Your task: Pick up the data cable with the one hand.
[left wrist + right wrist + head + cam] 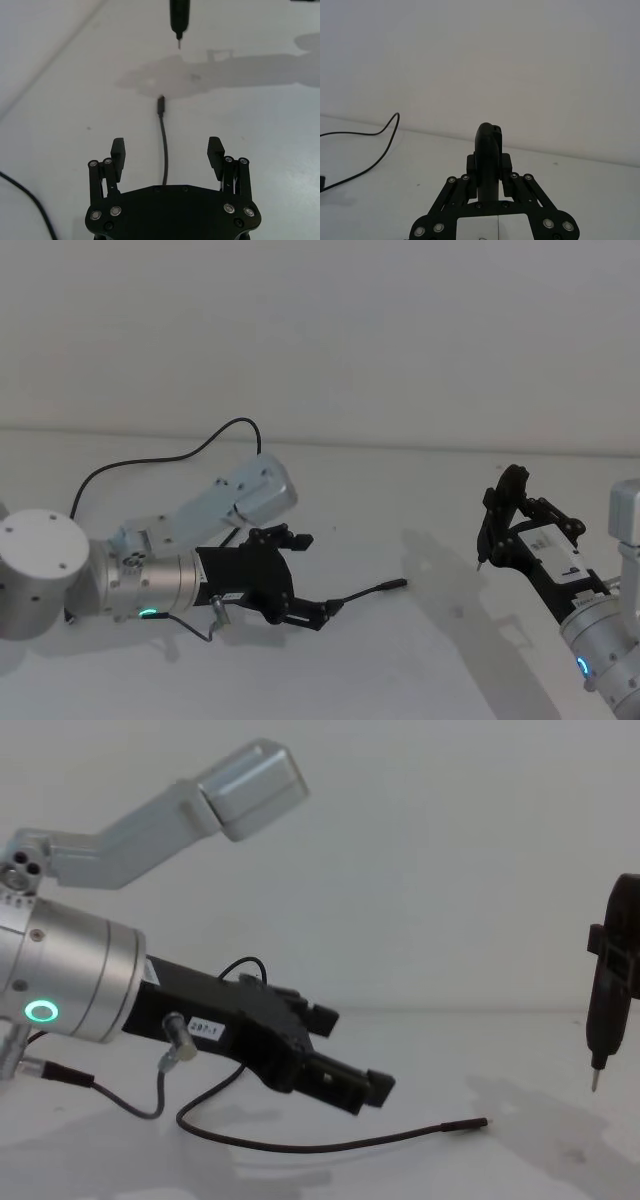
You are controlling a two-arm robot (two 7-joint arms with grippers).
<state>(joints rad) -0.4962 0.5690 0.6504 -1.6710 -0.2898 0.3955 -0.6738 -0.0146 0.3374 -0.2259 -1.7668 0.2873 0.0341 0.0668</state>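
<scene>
The data cable (330, 1145) lies on the white table, a thin black cord ending in a slim plug (393, 586). My left gripper (320, 575), the one hand, hovers low over the cord, a little behind the plug, and is open. In the left wrist view the data cable (164, 150) runs between the two fingers (118, 152) without touching either. From the side, the left gripper (352, 1050) hangs just above the cord. Farther right, my right gripper (507, 502) is held above the table, shut on a slim black tool (605, 1010) with a pin tip.
The cord's far part (150, 458) loops back toward the wall behind my left arm. A short grey wire with a silver connector (175, 1050) hangs off the left gripper's body. The tool (179, 20) hangs above the table just beyond the plug (161, 105).
</scene>
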